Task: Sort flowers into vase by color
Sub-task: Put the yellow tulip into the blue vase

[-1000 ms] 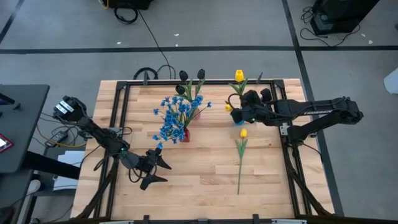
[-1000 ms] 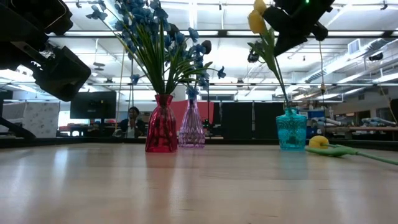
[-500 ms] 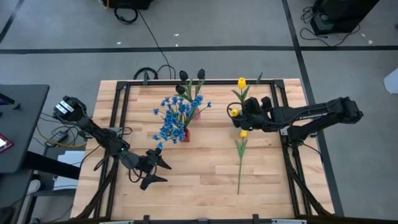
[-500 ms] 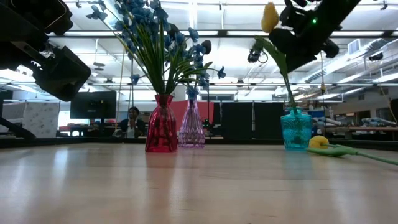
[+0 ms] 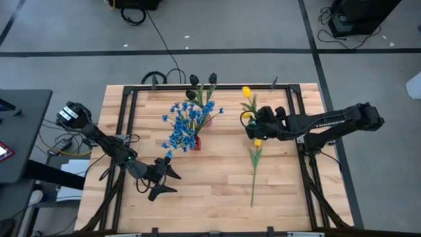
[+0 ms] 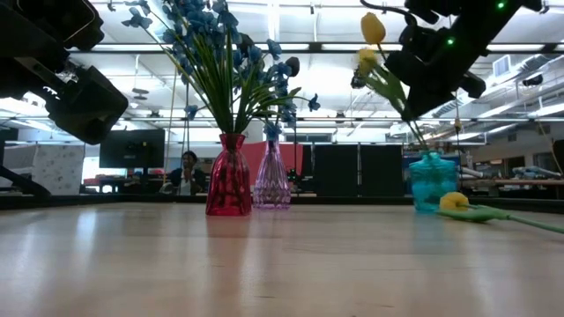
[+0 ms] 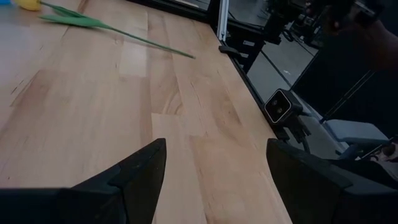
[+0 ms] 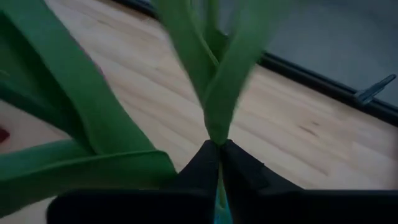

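On the pale wooden plank worktop (image 5: 217, 187) one yellow tulip on a long green stem (image 5: 254, 166) lies flat, near a translucent teal glass vase (image 6: 433, 180). The right tool (image 5: 252, 125) pinches a second yellow tulip's stem (image 8: 219, 93) above that vase; the left tool (image 7: 214, 168) hangs spread over bare planks. Beyond lies a ceiling-lit room with a seated person (image 6: 188, 169).

The high view looks straight down on the table (image 5: 217, 191); the low view faces level across it. Each wrist view peers closely past its own claw. Both fixed views share the red vase (image 6: 228, 176).
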Controlling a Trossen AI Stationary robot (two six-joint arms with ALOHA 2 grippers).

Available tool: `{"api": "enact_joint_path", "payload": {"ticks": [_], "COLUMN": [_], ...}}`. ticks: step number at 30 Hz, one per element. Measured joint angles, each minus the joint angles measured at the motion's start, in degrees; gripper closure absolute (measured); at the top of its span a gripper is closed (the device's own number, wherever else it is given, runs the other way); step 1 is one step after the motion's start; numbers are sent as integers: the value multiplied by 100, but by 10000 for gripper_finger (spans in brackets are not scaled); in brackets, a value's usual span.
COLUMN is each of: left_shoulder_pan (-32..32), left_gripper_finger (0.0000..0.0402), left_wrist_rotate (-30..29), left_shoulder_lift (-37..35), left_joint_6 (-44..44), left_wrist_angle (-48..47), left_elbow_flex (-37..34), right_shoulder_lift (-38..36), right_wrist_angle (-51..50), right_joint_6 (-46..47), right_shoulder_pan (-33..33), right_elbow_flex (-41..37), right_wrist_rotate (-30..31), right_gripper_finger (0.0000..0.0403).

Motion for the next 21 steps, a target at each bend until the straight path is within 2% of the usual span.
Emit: {"api": "enact_joint_path", "payload": {"ticks": [10, 18, 21], "left_shoulder_pan": [0, 0, 0], "left_gripper_finger": [120, 120, 120], "left_wrist_rotate": [0, 0, 0], "left_shoulder_lift": [0, 0, 1], "left_joint_6": [-7, -28, -29], "left_wrist_angle": [5, 21, 67], "left_elbow_flex": [0, 2, 1], "right_shoulder_lift": [-60, -344, -345], "right_wrist_angle": [-223, -1555, -2152], "right_joint_6": [-255, 49, 330], "right_shoulder_pan": [-4, 7, 11], "right_elbow_flex": [137, 1130, 1368], "right_wrist_rotate": [-55, -254, -567], "right_gripper_finger": [263, 254, 254]}}
